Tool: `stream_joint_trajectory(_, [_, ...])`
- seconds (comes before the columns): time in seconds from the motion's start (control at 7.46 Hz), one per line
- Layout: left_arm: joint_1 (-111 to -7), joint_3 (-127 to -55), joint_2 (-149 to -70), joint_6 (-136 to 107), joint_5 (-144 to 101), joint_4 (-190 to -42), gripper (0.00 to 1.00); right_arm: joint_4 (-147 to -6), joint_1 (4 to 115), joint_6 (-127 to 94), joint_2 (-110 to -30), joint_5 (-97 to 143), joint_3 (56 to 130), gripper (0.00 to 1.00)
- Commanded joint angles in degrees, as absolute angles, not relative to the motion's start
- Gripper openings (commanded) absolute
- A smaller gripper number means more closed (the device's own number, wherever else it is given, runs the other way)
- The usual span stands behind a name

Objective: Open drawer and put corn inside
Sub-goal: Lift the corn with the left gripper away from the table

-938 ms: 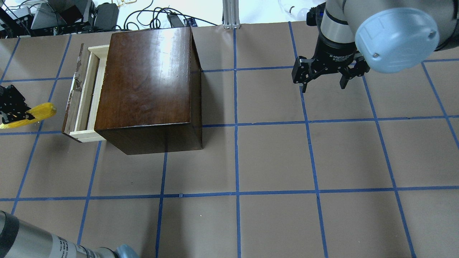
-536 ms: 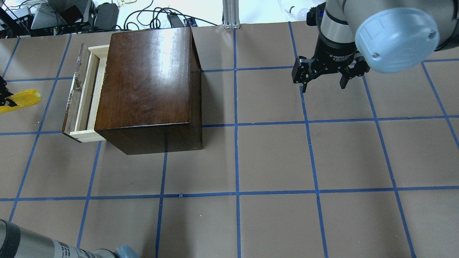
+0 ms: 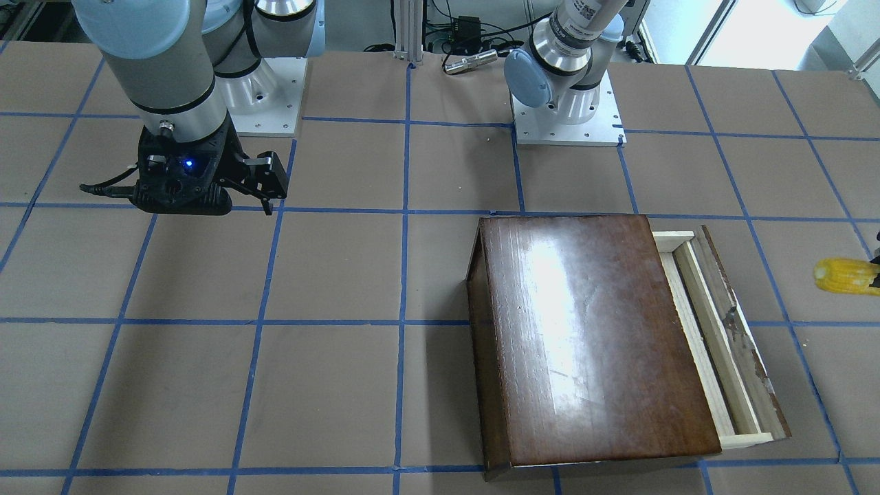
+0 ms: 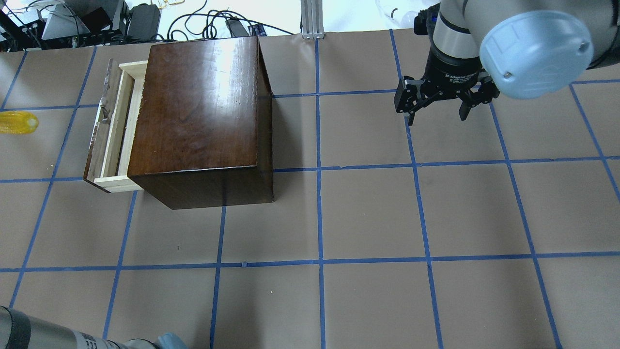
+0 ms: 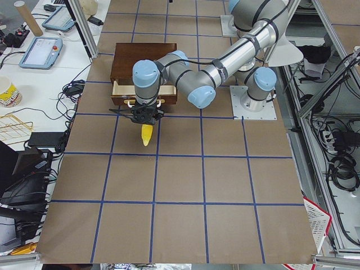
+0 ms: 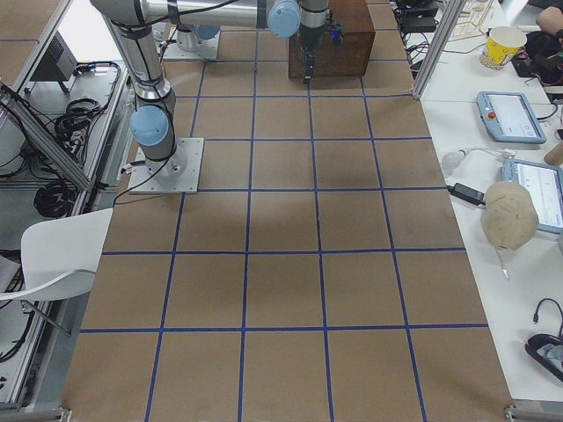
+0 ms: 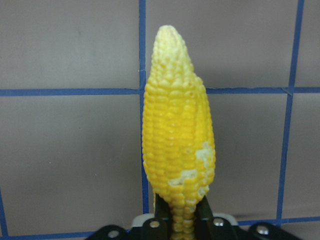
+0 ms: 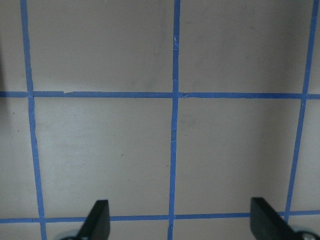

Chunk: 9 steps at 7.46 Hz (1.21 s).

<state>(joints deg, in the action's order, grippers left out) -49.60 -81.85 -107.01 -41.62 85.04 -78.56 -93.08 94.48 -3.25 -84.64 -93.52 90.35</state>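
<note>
The yellow corn (image 7: pixel 177 145) is clamped at its thick end in my left gripper (image 7: pixel 177 217), tapered tip pointing away. In the exterior left view the gripper (image 5: pixel 144 118) hangs in front of the box with the corn (image 5: pixel 147 135) below it. Only the corn (image 4: pixel 17 122) shows at the overhead view's left edge, left of the drawer (image 4: pixel 114 126). The drawer is pulled partway out of the dark-brown box (image 4: pixel 198 111); its pale inside (image 3: pixel 715 344) shows nothing in it. My right gripper (image 4: pixel 437 118) is open and empty, hovering far to the right (image 8: pixel 181 222).
The brown table cover has a grid of blue tape (image 4: pixel 319 169). Cables and equipment (image 4: pixel 72 19) lie beyond the far edge behind the box. An aluminium post (image 4: pixel 312 19) stands at the back middle.
My left gripper has lifted the corn higher, and the gripper itself has left the overhead view. The right arm, box and drawer have not moved.
</note>
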Motion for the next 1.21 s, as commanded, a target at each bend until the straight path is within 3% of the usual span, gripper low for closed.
stream_joint_trajectory(0.0, [-51.1,-81.7,-105.5,-39.4,85.3,-79.5,0.0,-93.1,94.5,-3.3,-84.6,-93.5,90.4,1.0])
stream_joint_trajectory(1.07, [-59.1,-80.9,-104.9,-18.0,85.8,-79.5,0.0,-93.1,94.5,-3.3,-84.6,-93.4,90.4,1.0])
